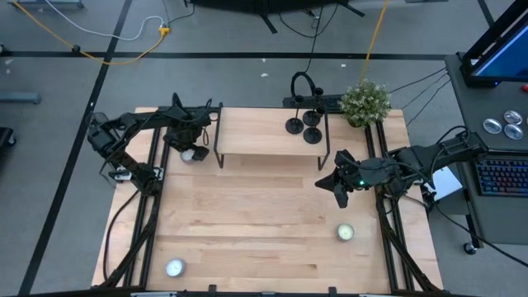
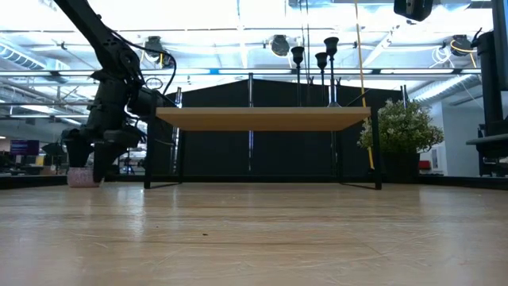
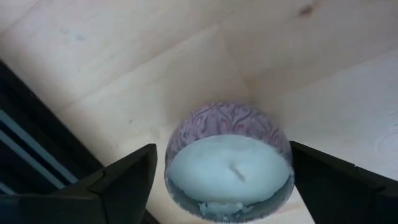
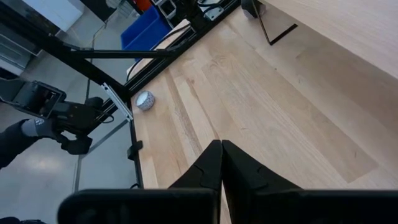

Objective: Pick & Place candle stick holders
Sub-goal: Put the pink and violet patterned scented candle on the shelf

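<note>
Basically, left gripper (image 3: pixel 227 180) has its jaws spread wide, one finger (image 3: pixel 127 180) on each side of a small candle in a patterned cup (image 3: pixel 227 165), with only a sliver of gap between left finger and cup, so nothing is grasped. That candle (image 1: pixel 189 154) sits on the table (image 1: pixel 264 214) at the far left, just left of a small raised wooden shelf (image 1: pixel 264 132); in the low view the same gripper (image 2: pixel 83 163) hangs down over the pinkish cup (image 2: pixel 82 176) near the shelf's left legs.

Right gripper (image 4: pixel 221 165) is clenched, fingertips pressed together, holding nothing; it sits above the right side of the table (image 1: pixel 338 188), near the shelf's right end.

Candle stick holders (image 1: pixel 304 128): three black ones clustered on the right end of the shelf top, close together, stems upright; low view shows their stems (image 2: pixel 316 63) rising above the shelf board.

Two more candles on the near part of the table: one near left (image 1: pixel 174 267), one near right (image 1: pixel 345 233). The right wrist view catches a patterned candle (image 4: pixel 144 100) by the table edge. Potted plant (image 1: pixel 365 102) stands at the far right corner, just beyond the shelf.
</note>
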